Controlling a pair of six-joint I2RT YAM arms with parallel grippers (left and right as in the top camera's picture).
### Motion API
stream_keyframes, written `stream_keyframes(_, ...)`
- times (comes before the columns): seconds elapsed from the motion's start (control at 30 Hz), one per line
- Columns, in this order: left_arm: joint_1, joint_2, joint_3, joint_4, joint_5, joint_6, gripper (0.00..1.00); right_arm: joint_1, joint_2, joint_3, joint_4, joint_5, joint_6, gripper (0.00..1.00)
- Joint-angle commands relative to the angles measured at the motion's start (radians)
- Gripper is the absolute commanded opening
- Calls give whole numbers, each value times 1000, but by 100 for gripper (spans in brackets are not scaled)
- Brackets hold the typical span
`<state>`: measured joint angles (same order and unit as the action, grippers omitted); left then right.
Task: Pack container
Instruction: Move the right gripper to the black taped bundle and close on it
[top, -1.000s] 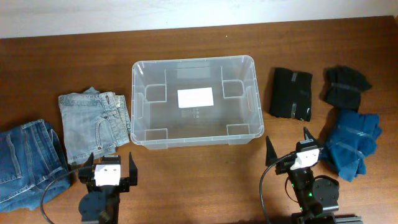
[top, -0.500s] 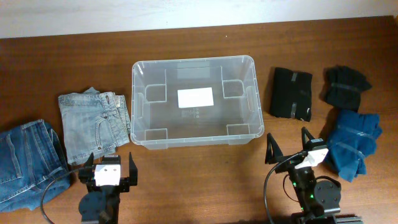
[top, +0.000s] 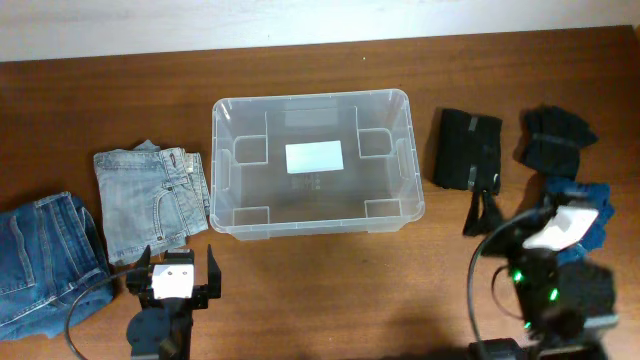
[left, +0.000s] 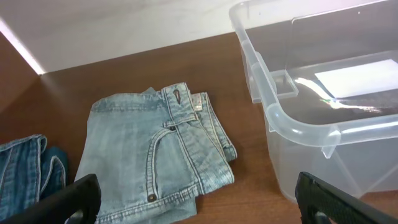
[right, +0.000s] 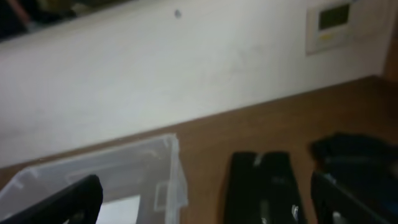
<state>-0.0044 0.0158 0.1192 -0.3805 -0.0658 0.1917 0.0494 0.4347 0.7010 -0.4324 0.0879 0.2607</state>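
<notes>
The clear container (top: 221, 180) stands mid-table with only a white label on its base; it also shows in the left wrist view (left: 292, 121) and the right wrist view (right: 163, 163). My left gripper (top: 172, 268) is open and empty near the front edge, just in front of folded light blue jeans (top: 150, 195) (left: 149, 146). My right gripper (top: 512, 208) is open and empty, raised to the right of the container, facing a folded black garment (top: 467, 150) (right: 261, 183).
Dark blue jeans (top: 40, 255) lie at the far left. A second black garment (top: 555, 138) and a folded blue garment (top: 600, 205) lie at the right. A white wall runs behind the table.
My right arm has risen and moved right and toward the back, toward the black garment. The left arm has not moved.
</notes>
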Motion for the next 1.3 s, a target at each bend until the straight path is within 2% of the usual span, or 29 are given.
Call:
stream_keyframes(0.0, 5, -4, -5, 2, 10, 16, 99, 8, 197, 199, -98, 49, -21, 99)
stream_keyframes(0.13, 5, -4, -5, 2, 10, 16, 99, -22, 428, 434, -276, 48, -26, 99)
stream_keyframes(0.27, 5, -4, -5, 2, 10, 16, 99, -99, 656, 674, -481, -8, -142, 99)
stream_keyframes(0.33, 5, -4, -5, 1, 10, 16, 99, -147, 758, 788, -590, -34, -153, 98)
stream_keyframes(0.47, 5, -4, -5, 1, 10, 16, 99, -232, 916, 956, -693, -29, -153, 98)
stream_keyframes(0.67, 5, -4, -5, 1, 10, 16, 99, -303, 1038, 978, -688, -24, -171, 98)
stream_keyframes(0.9, 5, -4, -5, 1, 10, 16, 99, -352, 1191, 975, -761, -40, -180, 98)
stream_keyframes(1.07, 5, -4, -5, 2, 10, 16, 99, -368, 1306, 974, -733, -148, -288, 99)
stream_keyframes(1.27, 5, -4, -5, 1, 10, 16, 99, -414, 1423, 974, -688, -281, -336, 86)
